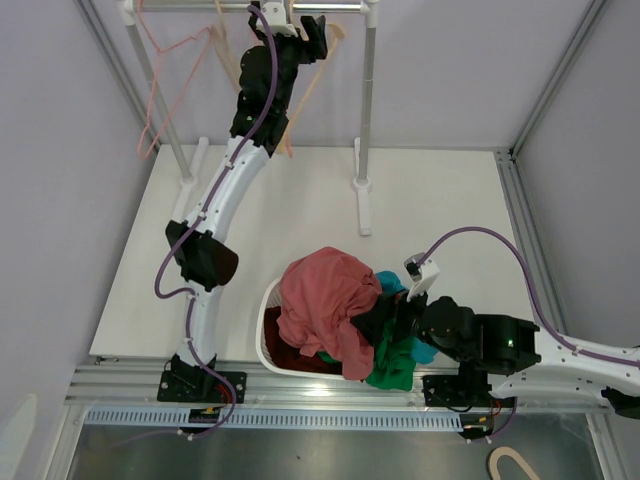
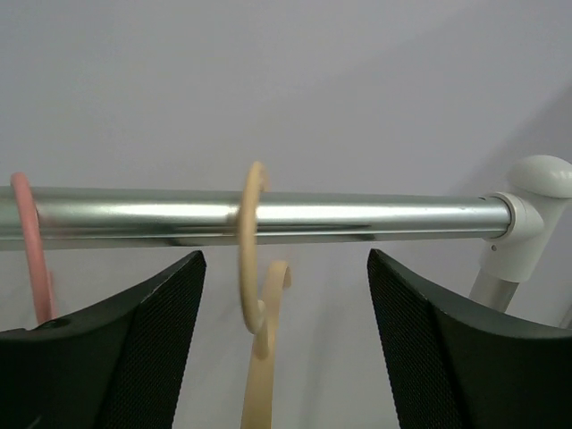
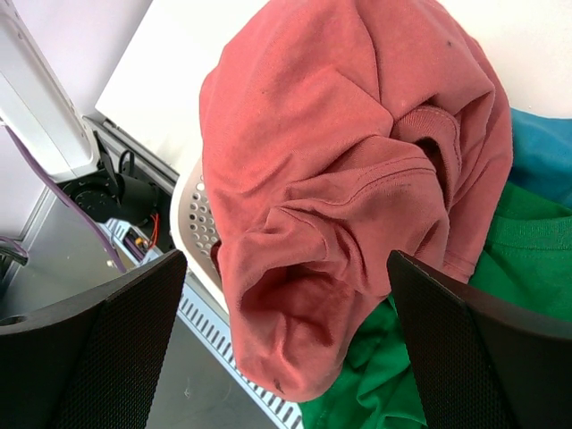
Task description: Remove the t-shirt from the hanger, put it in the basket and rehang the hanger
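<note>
- Top camera: fixed high over the near edge, facing down. Distant; takes in the whole table [image 1: 300,210], with the rail [image 1: 190,5] at 12 o'clock and the basket [image 1: 266,320] at 6 o'clock.
- Left wrist camera: very near the rail [image 2: 375,214], facing it side-on; hanger [image 2: 259,384] hook at centre.
- Right wrist camera: close above the t-shirt [image 3: 340,161], facing down onto the basket [image 3: 198,223].
- Shared, top and left wrist: rail and hanger [image 1: 318,80].
- Shared, top and right wrist: t-shirt [image 1: 325,300] and basket.

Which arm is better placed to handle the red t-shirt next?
Right, probably: the right end effector, open, faces the red t-shirt; the left end effector is up at the rail by the beige hanger.
</note>
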You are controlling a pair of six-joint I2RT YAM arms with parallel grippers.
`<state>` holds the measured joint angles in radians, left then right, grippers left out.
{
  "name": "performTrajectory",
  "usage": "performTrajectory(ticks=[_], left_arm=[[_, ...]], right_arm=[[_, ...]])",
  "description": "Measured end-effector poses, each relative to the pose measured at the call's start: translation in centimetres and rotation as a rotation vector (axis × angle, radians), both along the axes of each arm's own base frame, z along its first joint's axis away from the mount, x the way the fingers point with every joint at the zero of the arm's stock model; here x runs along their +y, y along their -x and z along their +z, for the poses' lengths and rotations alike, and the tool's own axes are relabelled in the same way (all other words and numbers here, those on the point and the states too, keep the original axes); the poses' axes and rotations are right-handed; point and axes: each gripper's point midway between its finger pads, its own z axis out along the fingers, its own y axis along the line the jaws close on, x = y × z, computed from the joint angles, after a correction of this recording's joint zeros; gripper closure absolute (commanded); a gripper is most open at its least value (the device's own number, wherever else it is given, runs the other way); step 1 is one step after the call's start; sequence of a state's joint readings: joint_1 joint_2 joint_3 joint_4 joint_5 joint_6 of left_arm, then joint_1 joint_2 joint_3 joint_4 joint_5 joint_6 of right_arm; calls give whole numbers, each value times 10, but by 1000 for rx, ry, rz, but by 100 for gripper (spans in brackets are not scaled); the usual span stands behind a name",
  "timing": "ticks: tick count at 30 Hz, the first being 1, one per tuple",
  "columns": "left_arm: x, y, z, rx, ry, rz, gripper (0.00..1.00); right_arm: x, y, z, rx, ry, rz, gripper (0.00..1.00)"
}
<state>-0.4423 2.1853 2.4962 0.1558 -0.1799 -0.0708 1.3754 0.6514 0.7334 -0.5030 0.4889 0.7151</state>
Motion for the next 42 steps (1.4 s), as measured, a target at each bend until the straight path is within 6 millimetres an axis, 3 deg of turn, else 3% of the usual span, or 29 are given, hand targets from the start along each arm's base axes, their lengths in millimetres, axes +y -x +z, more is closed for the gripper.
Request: performTrajectory(ticks=[10, 17, 22, 28, 33, 36, 39, 42], left_arm=[[-4, -2, -4, 2, -10, -30, 22], [-5, -4, -21, 39, -28, -29, 9], [0, 9, -23, 76, -63, -14, 0], [17, 52, 8, 53, -80, 23, 1], [38, 109, 57, -8, -48, 32, 0], [50, 139, 73, -11, -28, 20, 0], [59, 169, 72, 44, -9, -10, 0], [67, 212, 41, 146, -6, -59, 1]], right_arm=[[-1, 0, -4, 2, 6, 0, 0], [-1, 0, -5, 2, 4, 0, 1], [0, 1, -5, 5, -1, 3, 1], [2, 1, -7, 6, -3, 7, 0], [3, 3, -7, 8, -10, 16, 1], [5, 3, -6, 8, -14, 19, 0], [5, 2, -6, -5, -2, 21, 0], [2, -3, -4, -45, 24, 19, 1]])
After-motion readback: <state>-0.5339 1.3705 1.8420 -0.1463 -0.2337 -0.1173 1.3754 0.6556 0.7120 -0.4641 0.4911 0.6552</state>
